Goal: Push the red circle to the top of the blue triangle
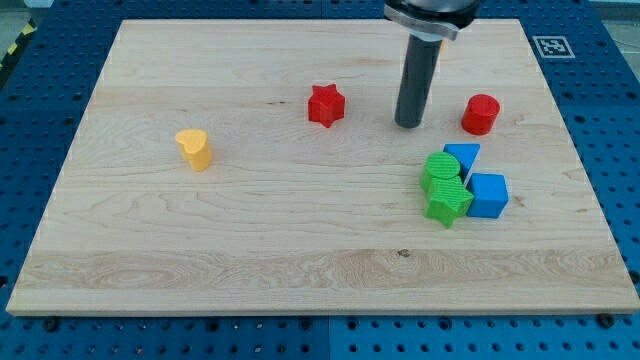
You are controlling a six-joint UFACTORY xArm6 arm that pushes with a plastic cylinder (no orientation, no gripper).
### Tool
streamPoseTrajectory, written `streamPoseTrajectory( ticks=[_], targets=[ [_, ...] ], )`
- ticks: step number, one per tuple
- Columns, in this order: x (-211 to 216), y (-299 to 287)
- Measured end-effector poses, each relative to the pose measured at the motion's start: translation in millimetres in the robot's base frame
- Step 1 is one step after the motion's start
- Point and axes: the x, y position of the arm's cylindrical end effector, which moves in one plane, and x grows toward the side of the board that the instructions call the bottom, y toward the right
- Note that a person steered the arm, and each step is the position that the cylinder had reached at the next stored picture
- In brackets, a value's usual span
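Observation:
The red circle [481, 114] stands at the view's upper right of the wooden board. The blue triangle [463, 157] lies below it and slightly to the left, with a small gap between them. My tip [409, 124] rests on the board to the left of the red circle, about a block's width away, and up and to the left of the blue triangle. It touches no block.
A green circle [441, 170] and a green star [448, 203] press against the blue triangle's left and lower side. A blue cube [488, 195] sits to their right. A red star [326, 105] lies left of my tip. A yellow heart [194, 149] lies at the left.

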Motion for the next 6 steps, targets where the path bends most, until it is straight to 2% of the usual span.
streamPoseTrajectory(
  ticks=[2,3,6],
  targets=[
    [5.3,12.7],
    [19.4,39.8],
    [24.8,100.3]
  ],
)
